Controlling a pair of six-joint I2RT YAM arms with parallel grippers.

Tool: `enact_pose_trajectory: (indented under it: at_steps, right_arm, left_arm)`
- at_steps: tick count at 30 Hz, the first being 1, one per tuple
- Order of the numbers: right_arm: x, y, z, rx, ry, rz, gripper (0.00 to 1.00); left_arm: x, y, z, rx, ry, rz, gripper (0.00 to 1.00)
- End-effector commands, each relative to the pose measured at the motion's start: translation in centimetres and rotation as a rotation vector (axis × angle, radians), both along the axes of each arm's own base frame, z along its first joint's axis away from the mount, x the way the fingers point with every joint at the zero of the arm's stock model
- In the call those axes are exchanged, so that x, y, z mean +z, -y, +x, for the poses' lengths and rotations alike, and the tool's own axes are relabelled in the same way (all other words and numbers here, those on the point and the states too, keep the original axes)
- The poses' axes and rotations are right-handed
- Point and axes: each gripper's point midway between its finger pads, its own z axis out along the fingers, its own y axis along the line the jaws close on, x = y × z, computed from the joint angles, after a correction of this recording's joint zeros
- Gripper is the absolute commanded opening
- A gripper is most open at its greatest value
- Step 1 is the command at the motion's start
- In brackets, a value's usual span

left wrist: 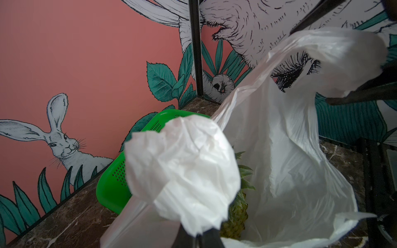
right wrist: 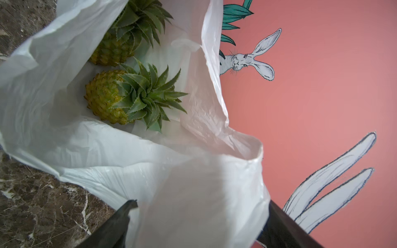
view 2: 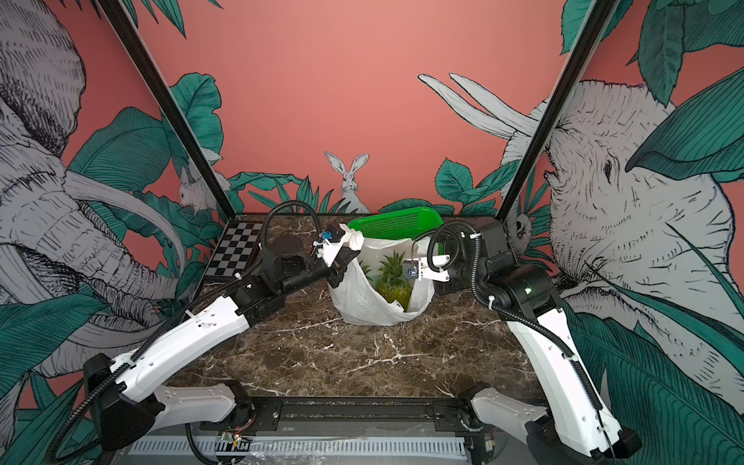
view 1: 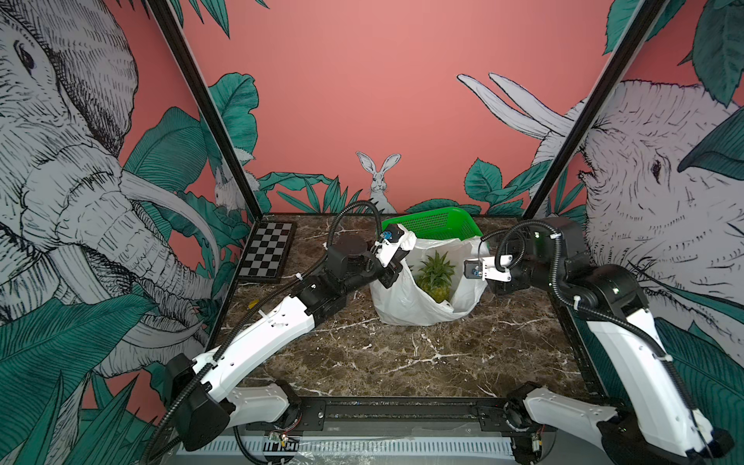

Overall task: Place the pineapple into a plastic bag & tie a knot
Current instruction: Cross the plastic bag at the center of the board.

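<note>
Left gripper (left wrist: pixel 196 237) is clamped on a bunched handle (left wrist: pixel 184 167) of the plastic bag (view 1: pixel 402 306), holding that side up. Right gripper (right wrist: pixel 199 210) has its jaws spread wide, with the other handle (right wrist: pixel 214 171) lying loosely between them, not pinched. The bag stands open on the marble table (view 1: pixel 402 362), just in front of the green basket (view 1: pixel 439 221). A pineapple (right wrist: pixel 103 96) lies at its bottom beside a second pineapple (right wrist: pixel 109 51). No knot is tied yet.

The bag is thin, soft, slick film. It likely crumples at any touch, slips through a weak pinch and could tear on the spiky leaves. The fruit looks heavy enough to anchor the bottom, so pulling the handles should draw them taut rather than drag the bag. The best hold is probably the gathered handle loop, well above the mouth, with several layers bunched in the jaws and free length left on both handles to cross and tie.
</note>
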Motion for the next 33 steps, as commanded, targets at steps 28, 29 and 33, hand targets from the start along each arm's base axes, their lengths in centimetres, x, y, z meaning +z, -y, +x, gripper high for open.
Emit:
enact_pose_trajectory:
  at_steps: [28,29,33]
  right_arm:
    - [3.3,-8.4,-0.7,0.338,-0.092,0.345,0.00]
    - [3.2,-8.5,-1.2,0.351,-0.108,0.364,0.00]
    - [2.8,-9.9,-2.5,0.394,-0.192,0.460,0.00]
  left_arm:
    - [2.1,0.4,0.0,-0.049,0.018,-0.045,0.00]
    - [2.2,0.6,0.0,-0.054,0.019,-0.049,0.00]
    - [2.3,2.0,0.2,-0.106,0.013,-0.046,0.00]
